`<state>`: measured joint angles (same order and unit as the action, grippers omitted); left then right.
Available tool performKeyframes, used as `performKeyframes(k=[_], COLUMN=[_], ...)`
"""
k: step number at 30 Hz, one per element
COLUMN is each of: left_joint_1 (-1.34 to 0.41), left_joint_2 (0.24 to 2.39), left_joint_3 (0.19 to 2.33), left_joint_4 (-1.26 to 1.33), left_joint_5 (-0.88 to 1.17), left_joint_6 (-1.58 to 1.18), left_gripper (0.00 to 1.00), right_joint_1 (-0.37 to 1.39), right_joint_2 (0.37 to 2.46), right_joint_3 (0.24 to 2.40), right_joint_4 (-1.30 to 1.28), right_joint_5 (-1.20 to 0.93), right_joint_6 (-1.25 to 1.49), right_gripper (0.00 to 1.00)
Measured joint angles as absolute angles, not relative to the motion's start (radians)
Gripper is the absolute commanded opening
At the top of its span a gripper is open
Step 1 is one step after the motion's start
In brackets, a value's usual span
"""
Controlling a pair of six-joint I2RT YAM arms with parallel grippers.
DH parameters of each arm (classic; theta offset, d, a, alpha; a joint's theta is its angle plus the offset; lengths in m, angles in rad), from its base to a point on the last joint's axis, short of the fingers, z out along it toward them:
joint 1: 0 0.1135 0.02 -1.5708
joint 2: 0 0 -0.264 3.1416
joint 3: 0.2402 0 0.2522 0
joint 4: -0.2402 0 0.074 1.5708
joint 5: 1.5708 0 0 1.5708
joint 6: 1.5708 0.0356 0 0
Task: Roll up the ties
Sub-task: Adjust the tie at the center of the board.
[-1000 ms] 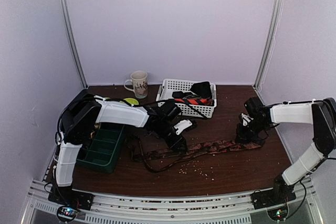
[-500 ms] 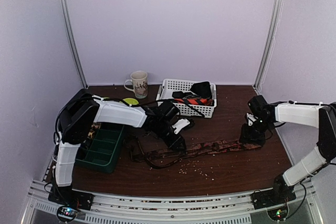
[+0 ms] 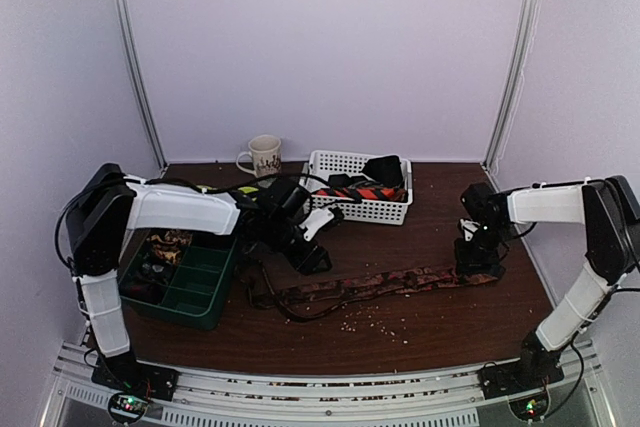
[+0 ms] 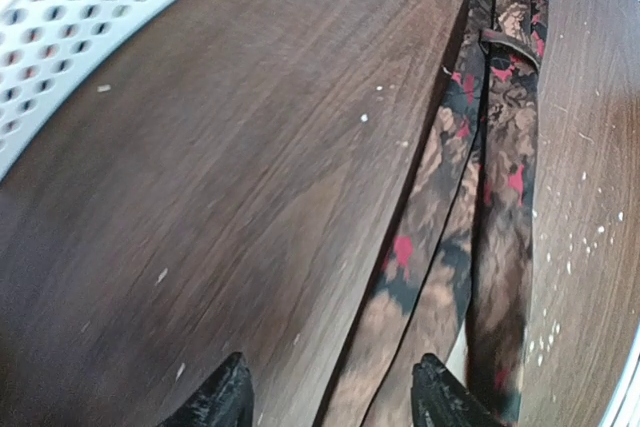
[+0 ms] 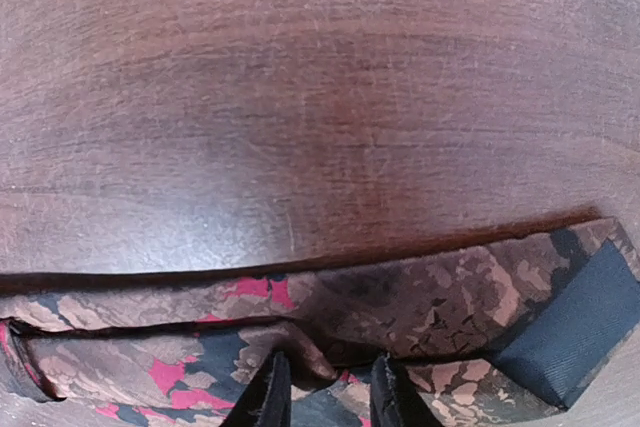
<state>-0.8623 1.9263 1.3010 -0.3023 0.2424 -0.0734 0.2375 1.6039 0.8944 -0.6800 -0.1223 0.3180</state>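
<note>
Left fingers (image 4: pixel 226 399): mine, spread wide with nothing between them; one tip hangs over bare wood, the other over the edge of the patterned tie (image 4: pixel 500 247).
Left gripper (image 3: pixel 311 258): left of the table's centre, on the far side of the tie.
Right fingers (image 5: pixel 266 393): close together, tips down on the tie with a raised fold between them; whether I truly pinch it I cannot tell.
Right gripper (image 3: pixel 478 269): near the right edge, on the tie's end.
Patterned tie (image 3: pixel 380 284): brown with red and black, unrolled, lying flat from left of centre to near the right edge, roughly along the near edge; two strips side by side.
Basket (image 3: pixel 340 161): white, at the middle of the far edge; holds a striped tie (image 3: pixel 375 193) and a black tie (image 3: pixel 385 168).
Mug (image 3: pixel 266 159): at the far edge, left of the basket.
Tray (image 3: pixel 205 299): green, by the left edge toward the near-left corner.
</note>
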Motion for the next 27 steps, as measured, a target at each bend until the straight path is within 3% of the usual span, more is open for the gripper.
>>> performKeyframes(k=[5,15,21,24,27], left_joint_1=[-0.850,-0.850,-0.850,-0.859,-0.874], left_joint_2=[1.824,1.825,1.826,1.842,1.893], left_joint_3=[1.208,1.200,1.197,1.202,1.221], left_joint_4=[-0.276,-0.254,-0.251,-0.245,-0.244], left_joint_5=[0.220,0.229,0.243,0.250,0.260], left_joint_6=[-0.067,-0.058,-0.057,-0.048,-0.038], left_gripper=[0.56,0.53,0.52,0.50,0.50], right_joint_1=[0.238,0.222,0.196,0.194,0.194], right_joint_2=[1.649,1.766,1.758,1.678,1.542], right_joint_3=[0.953,1.080,1.081,1.048,1.017], right_joint_4=[-0.723,-0.812,-0.813,-0.797,-0.771], right_joint_5=[-0.083,0.104,0.102,0.047,-0.025], right_joint_6=[0.303,0.249,0.239,0.257,0.290], right_gripper=[0.26,0.24,0.36,0.43,0.44])
